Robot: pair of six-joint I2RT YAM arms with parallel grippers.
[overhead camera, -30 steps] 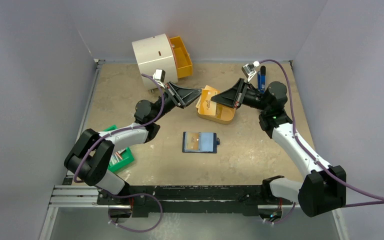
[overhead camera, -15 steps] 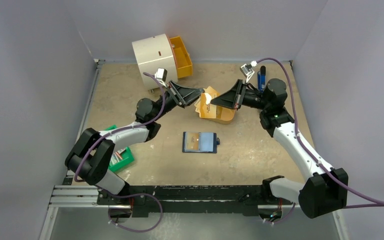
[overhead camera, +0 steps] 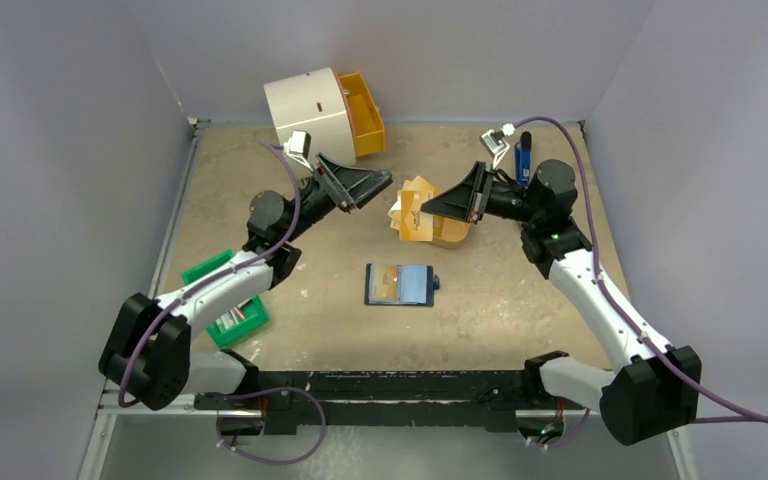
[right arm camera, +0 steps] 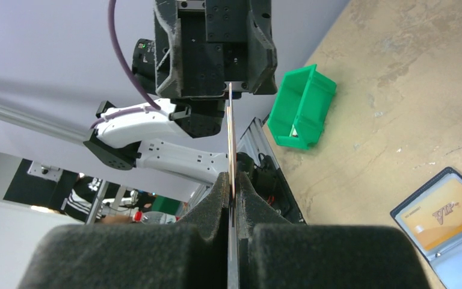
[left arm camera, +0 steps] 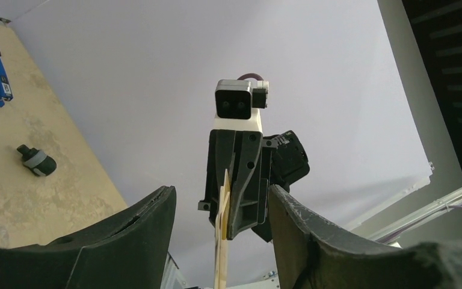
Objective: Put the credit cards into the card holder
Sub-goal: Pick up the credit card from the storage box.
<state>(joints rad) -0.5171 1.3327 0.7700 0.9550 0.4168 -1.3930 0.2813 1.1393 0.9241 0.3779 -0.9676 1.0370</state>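
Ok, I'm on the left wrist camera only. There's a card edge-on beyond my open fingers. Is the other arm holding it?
Observer: Yes. The right wrist view shows the right gripper shut on the card, which stands upright between its pads.
Operator: Where is the wallet?
Observer: The card holder lies open on the table, nearer the arm bases than both grippers. One card shows in its left half.
Operator: Any more cards?
Observer: Yes, more tan cards are at the orange tray, beside the right gripper.

Rough mottled tabletop (overhead camera: 520,300), glossy green plastic box (right arm camera: 304,108), matt black grainy right end effector pads (right arm camera: 156,259)
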